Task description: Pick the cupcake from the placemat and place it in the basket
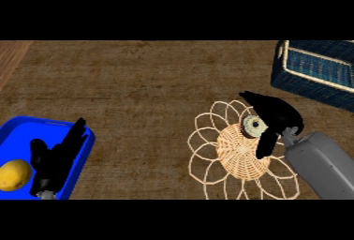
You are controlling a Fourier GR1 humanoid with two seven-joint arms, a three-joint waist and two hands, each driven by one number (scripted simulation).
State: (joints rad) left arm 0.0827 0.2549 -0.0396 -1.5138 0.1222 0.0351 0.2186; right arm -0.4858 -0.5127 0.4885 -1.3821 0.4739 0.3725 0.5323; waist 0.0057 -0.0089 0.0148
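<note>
**Right hand open around the cupcake above the placemat**

Nearest the viewer, at the lower right, the grey right forearm point(323, 165) comes in from the near edge. Its black right hand point(276, 115) is open around the cupcake point(253, 125), thumb on the near side and fingers arching over the far side, so only the pale top and a dark rim of the cupcake show between them. The cupcake sits over the far right part of the placemat point(235, 152), a round woven mat with a tan centre and a ring of open pale loops.

At the near left, the left hand point(59, 157) rests open with straight fingers pointing away, over a blue tray point(17, 126). A yellow lemon point(14, 175) lies in the tray at the left edge, just beside that hand.

The basket point(318, 70), dark blue wicker with a pale rim, stands at the far right, partly cut off by the edge, well apart from the placemat.

Everything rests on a brown, coarse-woven surface point(138, 79) that fills most of the view; a strip of lighter wood point(10, 56) shows at the far left corner. Nothing of the room beyond can be seen.

Count: one cupcake, one placemat, one basket, one tray, one lemon, two hands. No readable writing or labels appear.
</note>
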